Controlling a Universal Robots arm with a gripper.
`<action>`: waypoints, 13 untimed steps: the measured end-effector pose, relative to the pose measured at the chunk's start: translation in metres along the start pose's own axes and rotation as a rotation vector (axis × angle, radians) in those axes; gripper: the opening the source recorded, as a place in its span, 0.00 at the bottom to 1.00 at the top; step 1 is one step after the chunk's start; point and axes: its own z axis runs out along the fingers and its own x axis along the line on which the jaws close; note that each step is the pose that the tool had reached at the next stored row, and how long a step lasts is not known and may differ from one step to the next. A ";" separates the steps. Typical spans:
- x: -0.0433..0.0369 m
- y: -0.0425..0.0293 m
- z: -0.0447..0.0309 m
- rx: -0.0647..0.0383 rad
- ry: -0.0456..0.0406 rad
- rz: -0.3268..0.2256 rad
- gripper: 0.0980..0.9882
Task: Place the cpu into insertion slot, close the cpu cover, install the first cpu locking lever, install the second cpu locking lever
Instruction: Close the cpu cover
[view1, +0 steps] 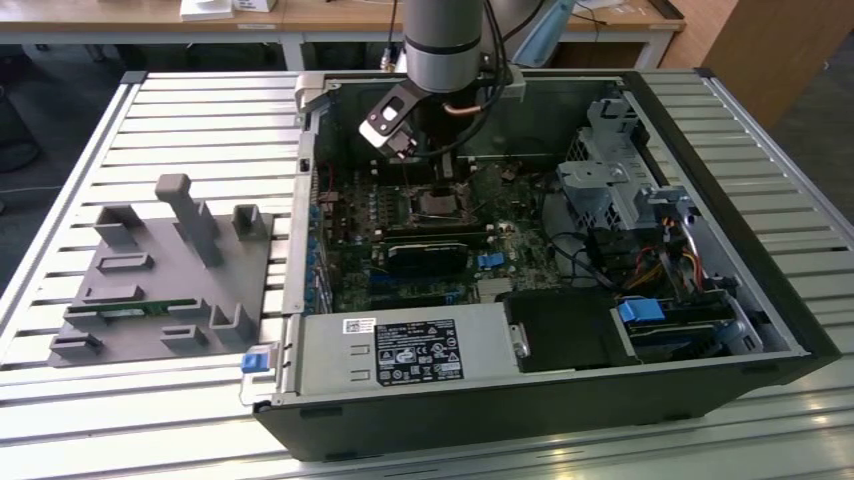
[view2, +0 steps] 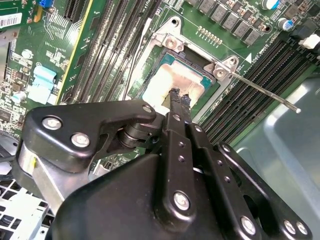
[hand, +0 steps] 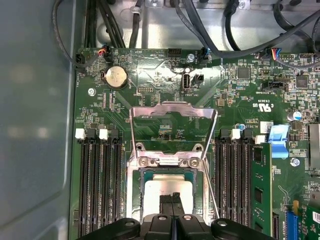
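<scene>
Pose: arm (view1: 441, 40) drops near-vertical from far side into open computer case (view1: 534, 410), wrist upright. Fingers of gripper (view2: 179, 95) pressed together, tips at pale-smeared top of cpu (view2: 167, 80). That cpu sits in insertion slot (view1: 438, 205), mid-board. Hinged cpu cover (hand: 172, 111) swung open, standing up at socket's edge. Thin locking lever (view2: 265, 92) free, sticking out over memory slots (view2: 260, 60).

The gripper (view2: 176, 95) covers the near half of the cpu (view2: 167, 80) in the second wrist view, and in the exterior view the insertion slot (view1: 438, 204) is probably just too small to read.
</scene>
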 end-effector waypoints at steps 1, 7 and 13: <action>0.0000 0.0000 -0.0004 0.000 -0.0001 0.001 0.01; 0.0000 0.0002 -0.0023 0.000 -0.0002 0.002 0.01; 0.0000 0.0003 -0.0042 0.000 0.0002 0.003 0.01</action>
